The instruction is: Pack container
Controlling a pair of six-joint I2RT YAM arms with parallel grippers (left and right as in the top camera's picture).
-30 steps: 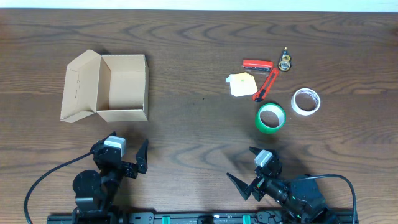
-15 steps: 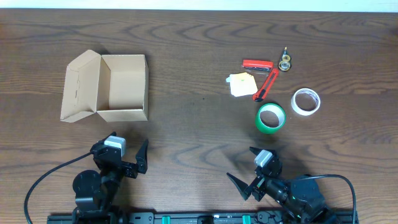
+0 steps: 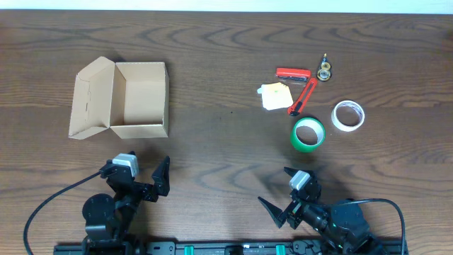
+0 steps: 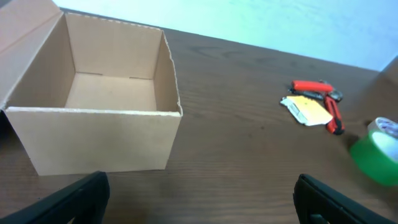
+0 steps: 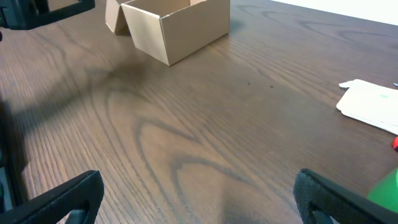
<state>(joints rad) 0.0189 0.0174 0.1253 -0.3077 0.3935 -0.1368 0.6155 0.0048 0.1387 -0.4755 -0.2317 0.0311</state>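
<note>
The left gripper point(image 3: 136, 176) just turned slightly in place; the right gripper point(image 3: 279, 191) hasn't budged. Both gape wide, empty. The cardboard box point(image 3: 139, 130) holds nothing, so packing is barely starting.

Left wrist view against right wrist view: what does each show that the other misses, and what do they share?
Left wrist only: the bare floor of the open box, a red stapler and the full red cutter. Right wrist only: a dark part of the left arm at the top left, and the box's outside from farther off. Both: the box, the pale pad and the green tape at the right edge.
</note>
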